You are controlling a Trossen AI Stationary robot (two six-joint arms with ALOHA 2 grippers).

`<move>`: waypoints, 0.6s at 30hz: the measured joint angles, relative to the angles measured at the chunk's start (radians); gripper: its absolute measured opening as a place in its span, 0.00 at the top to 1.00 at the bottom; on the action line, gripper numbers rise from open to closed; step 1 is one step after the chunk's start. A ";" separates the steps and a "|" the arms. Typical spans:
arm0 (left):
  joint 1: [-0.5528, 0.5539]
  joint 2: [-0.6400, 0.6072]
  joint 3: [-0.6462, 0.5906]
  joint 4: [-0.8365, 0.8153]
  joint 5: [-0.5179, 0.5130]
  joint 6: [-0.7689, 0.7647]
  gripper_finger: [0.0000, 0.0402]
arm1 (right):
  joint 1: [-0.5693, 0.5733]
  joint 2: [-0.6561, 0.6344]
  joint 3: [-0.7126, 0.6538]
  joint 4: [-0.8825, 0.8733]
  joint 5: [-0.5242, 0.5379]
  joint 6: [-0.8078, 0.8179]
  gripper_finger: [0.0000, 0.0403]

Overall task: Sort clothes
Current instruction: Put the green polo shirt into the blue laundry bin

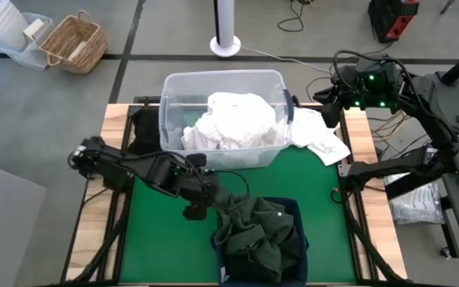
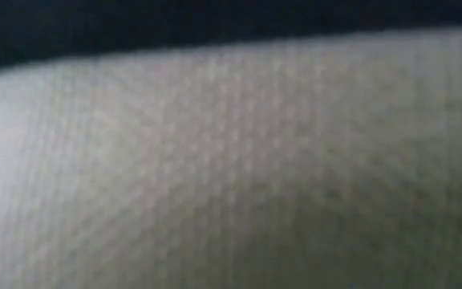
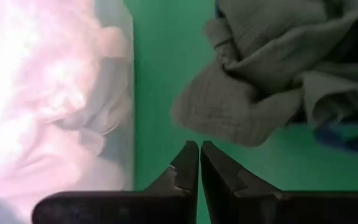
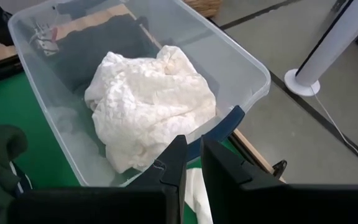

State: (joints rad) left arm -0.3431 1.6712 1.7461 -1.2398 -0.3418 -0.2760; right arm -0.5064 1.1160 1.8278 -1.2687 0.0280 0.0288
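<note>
Although nothing is held by it, the left gripper is seen with its fingers pressed together and empty, just beside the dark green garment, near the middle of the bench's front half. That garment is heaped in the navy bin at the front edge of the bench, with one fold spilled over the bin's rim towards the left gripper. White clothes are piled in the clear tub at the bench's back edge, a further white piece is spread flat near the back right corner, and a dark garment is bunched beside the tub towards the back left.

The right gripper is held high over the back right corner, above the tub's rim, its fingers narrowed to a slim gap with white fabric seen between them. The low view is blocked by fabric.

All the clothes are judged light, limp and easily snagged; no rigid part is offered. The green garment is best pinched at the overhanging fold, where layers are bunched. No clear long axis is shown by the crumpled heaps; only the overhanging fold is pointed towards the bench's left edge.
</note>
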 joint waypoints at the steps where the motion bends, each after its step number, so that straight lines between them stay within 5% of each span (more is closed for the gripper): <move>1: 0.000 -0.029 -0.057 0.065 0.001 -0.015 1.00 | 0.000 0.000 0.000 0.002 0.000 0.000 0.91; 8: 0.000 -0.152 -0.379 0.411 0.002 -0.124 1.00 | 0.000 0.002 -0.001 0.028 0.001 0.008 0.91; 18: 0.000 -0.155 -0.597 0.597 -0.007 -0.222 1.00 | 0.000 0.005 -0.001 0.028 0.001 0.026 0.91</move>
State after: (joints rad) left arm -0.3431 1.5162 1.1495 -0.6428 -0.3493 -0.4976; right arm -0.5064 1.1206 1.8271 -1.2404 0.0288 0.0550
